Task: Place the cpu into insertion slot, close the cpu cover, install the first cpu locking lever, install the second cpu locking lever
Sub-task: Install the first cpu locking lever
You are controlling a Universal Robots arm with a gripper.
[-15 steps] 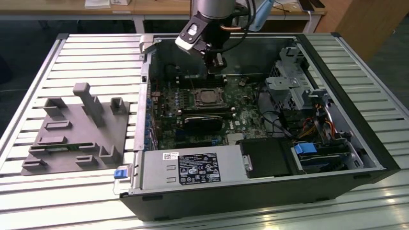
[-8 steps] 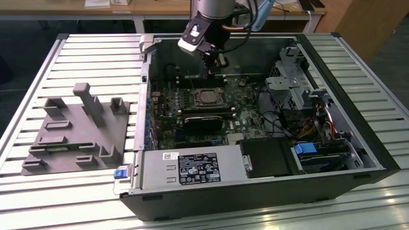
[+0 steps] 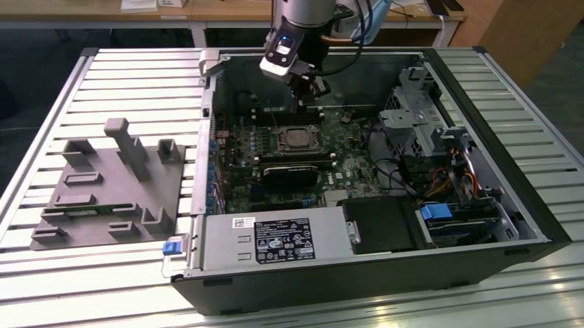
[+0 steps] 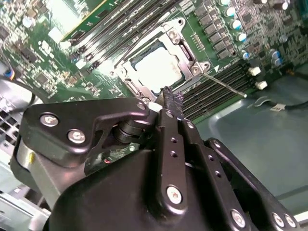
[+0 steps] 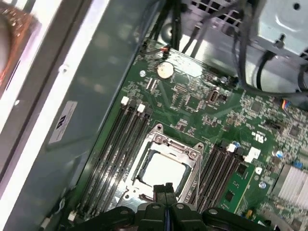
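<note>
The cpu [image 3: 294, 139] lies flat in the insertion slot [image 3: 276, 139] on the green board; its dull silver top also shows in both wrist views [image 4: 158, 65] [image 5: 164, 169]. The cpu cover [image 4: 186, 50] [image 5: 194, 167] lies down around it as a silver frame. One thin locking lever [image 4: 224, 84] sticks out from a socket corner over the memory slots. My gripper [image 3: 305, 102] hangs just above the socket's far edge, fingers shut with nothing between them; its fingertips [image 4: 171, 98] [image 5: 166, 189] sit close to the frame's edge.
The board sits deep in an open computer case [image 3: 205, 157] with tall walls. A black block [image 3: 292, 172] lies just in front of the socket; a drive cage [image 3: 415, 113] and cables stand at the exterior view's right. A grey fixture [image 3: 109, 181] lies outside, at the exterior view's left.
</note>
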